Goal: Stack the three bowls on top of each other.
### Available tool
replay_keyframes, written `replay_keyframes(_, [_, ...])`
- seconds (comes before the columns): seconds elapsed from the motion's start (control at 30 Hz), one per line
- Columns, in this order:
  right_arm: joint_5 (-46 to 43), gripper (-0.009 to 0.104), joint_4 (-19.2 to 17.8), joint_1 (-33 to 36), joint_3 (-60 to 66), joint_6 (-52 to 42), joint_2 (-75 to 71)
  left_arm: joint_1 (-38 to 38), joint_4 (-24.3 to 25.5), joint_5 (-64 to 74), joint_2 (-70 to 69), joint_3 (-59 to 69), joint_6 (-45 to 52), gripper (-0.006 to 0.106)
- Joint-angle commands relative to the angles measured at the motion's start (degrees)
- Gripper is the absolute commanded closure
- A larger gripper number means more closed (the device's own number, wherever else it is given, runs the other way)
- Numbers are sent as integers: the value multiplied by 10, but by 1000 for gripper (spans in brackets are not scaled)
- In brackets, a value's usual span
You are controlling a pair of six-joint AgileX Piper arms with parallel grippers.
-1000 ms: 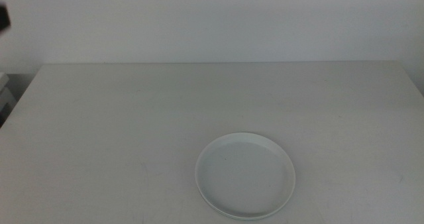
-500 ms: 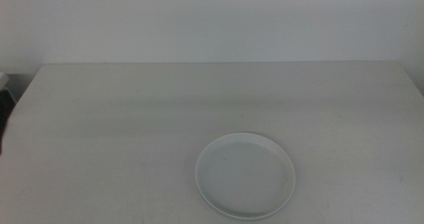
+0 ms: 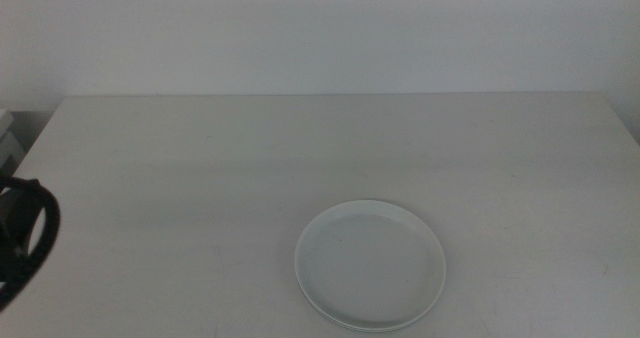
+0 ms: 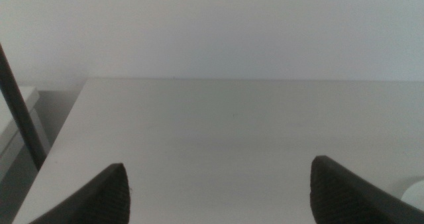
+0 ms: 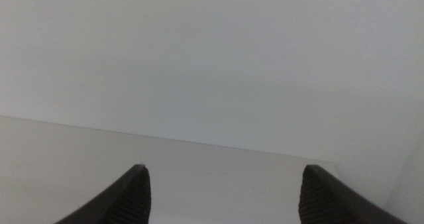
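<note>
One pale, whitish round bowl [image 3: 370, 265] lies on the white table [image 3: 200, 168] at the front, right of the middle. A second rim seems to show under its front edge; no grey or mint green bowl shows apart from it. A sliver of the bowl [image 4: 416, 192] shows in the left wrist view. My left gripper [image 4: 218, 166] is open and empty, over the table's left side and far from the bowl; a dark part of that arm [image 3: 25, 243] shows at the middle view's left edge. My right gripper [image 5: 223, 169] is open and empty and does not show in the middle view.
A white wall stands behind the table's far edge [image 3: 330, 95]. A dark slanted rod [image 4: 20, 111] and a white object [image 3: 8, 143] are beside the table's left edge.
The left arm's dark part has come down along the left edge of the middle view and now reaches a little over the table. The bowl has not moved.
</note>
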Motion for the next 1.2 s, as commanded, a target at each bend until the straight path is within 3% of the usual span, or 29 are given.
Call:
replay_keyframes(0.0, [-41,38,5,2,-16,-7,1,-1,-11,-39,2,-10,-6,-5])
replay_keyframes(0.27, [-48,38,4,0,10,-7,-2,-1,-11,-39,-21,4,-6,-5])
replay_keyframes(0.63, [-119,38,-29,0,192,-7,-147,-1,-10,-40,-181,132,-6,-5])
replay_keyframes(1.0, [-120,38,-30,0,336,-7,-272,-1,-10,-43,-295,245,-6,-5])
replay_keyframes(1.17, [-86,38,-36,-2,342,-7,-352,-1,-11,-54,-294,244,-6,-5])
